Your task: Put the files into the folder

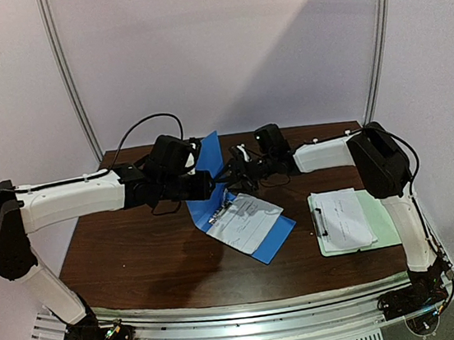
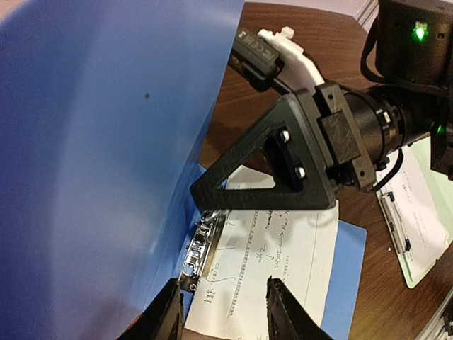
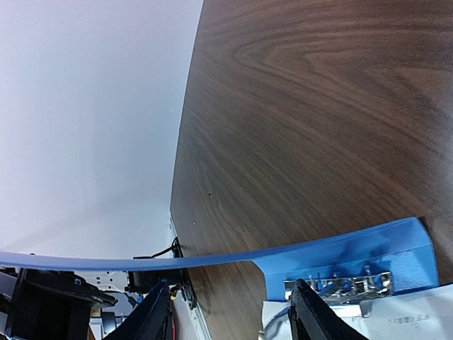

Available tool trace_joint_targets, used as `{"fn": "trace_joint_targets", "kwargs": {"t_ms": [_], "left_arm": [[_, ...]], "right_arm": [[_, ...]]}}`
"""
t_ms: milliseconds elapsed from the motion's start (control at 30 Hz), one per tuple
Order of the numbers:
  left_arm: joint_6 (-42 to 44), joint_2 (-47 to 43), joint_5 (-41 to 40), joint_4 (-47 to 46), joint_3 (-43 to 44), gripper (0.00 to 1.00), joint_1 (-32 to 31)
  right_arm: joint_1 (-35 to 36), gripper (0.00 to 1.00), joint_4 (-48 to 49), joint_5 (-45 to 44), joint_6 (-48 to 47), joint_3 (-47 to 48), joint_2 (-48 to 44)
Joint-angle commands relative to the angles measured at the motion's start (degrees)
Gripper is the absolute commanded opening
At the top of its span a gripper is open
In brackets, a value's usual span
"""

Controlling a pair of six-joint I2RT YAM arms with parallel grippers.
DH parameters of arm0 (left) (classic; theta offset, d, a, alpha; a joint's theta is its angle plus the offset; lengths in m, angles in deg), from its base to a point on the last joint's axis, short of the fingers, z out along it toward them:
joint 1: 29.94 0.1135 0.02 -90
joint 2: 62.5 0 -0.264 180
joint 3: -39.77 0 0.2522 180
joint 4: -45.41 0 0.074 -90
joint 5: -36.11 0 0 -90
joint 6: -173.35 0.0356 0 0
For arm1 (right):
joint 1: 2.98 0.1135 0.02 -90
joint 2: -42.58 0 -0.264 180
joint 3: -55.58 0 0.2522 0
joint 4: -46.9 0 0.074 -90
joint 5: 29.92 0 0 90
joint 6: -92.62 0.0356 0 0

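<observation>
Left gripper (image 2: 225,294) has its fingers spread, holding nothing, with the raised blue cover of the folder (image 2: 92,142) beside one finger, possibly touching; right gripper (image 3: 232,290) gapes too, near the metal clip (image 2: 202,248). First file (image 2: 283,255) lies in the folder mid-table, second file (image 1: 345,218) on the green clipboard (image 1: 384,217) at right: light, floppy paper, best pinched at a free edge. Only the overhead view shows that second file whole; the wrist views show the clip close up.

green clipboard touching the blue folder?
Apart. The top external view shows a strip of brown table between the folder at its right corner and the clipboard at its left edge. The left wrist view shows the same gap.
</observation>
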Motion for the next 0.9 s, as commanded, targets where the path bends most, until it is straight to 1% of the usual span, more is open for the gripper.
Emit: {"fn": "trace_joint_targets", "kwargs": {"t_ms": [0,333,633,867], "left_arm": [[-0.22,-2.06,0.01,-0.93,-0.98,0.41,0.95],[-0.62,-3.17,0.70,-1.82,-2.00,0.41,1.91],[-0.40,-2.96,0.94,-0.47,-2.40,0.40,2.70],[-0.59,-2.59,1.77,-0.27,-3.21,0.40,4.20]], "right_arm": [[1.61,0.56,0.33,0.58,0.29,-0.44,-2.29],[3.65,0.56,0.47,0.16,0.58,-0.44,-1.79],[3.72,0.55,-2.31,-2.28,-2.01,0.41,0.23],[3.72,0.50,-4.37,-2.34,-5.50,1.05,2.24]]}}
